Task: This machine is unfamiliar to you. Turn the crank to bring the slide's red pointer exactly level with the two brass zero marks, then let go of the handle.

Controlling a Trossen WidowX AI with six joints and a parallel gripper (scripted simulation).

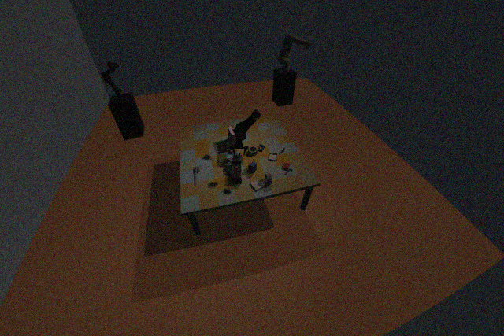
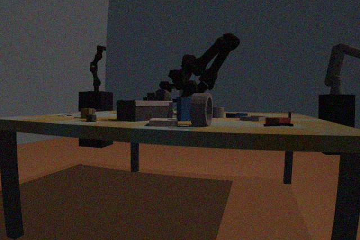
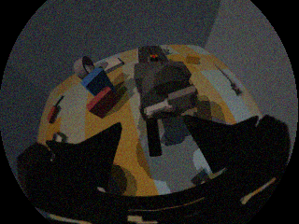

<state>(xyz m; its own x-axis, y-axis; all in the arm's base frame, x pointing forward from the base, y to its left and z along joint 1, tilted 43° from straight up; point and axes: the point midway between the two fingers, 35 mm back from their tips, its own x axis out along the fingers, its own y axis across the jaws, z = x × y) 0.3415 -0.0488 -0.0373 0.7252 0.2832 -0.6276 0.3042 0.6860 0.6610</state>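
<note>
The machine (image 1: 233, 171) (image 2: 153, 111) (image 3: 163, 79) is a long grey body with a rounded housing near my gripper. In the wrist view a pale crank bar (image 3: 170, 100) crosses its near side, and a dark, stick-like handle (image 3: 154, 140) projects from it toward me. My gripper (image 1: 240, 148) (image 3: 152, 121) is open and empty, its fingertips wide apart on either side of the handle; whether they touch it cannot be told. Small bright red spots (image 3: 153, 57) show at the machine's far end. The pointer's level against the brass marks is too small and dark to read.
A blue block (image 1: 252, 168) (image 2: 183, 108) (image 3: 97, 80), a red block (image 3: 102, 103) and a grey ring (image 1: 268, 179) (image 2: 200, 109) (image 3: 83, 67) stand left of the machine in the wrist view. A yellow block (image 2: 86, 112) (image 3: 192, 60) lies beyond its right side. Two other arms stand on pedestals beyond the table.
</note>
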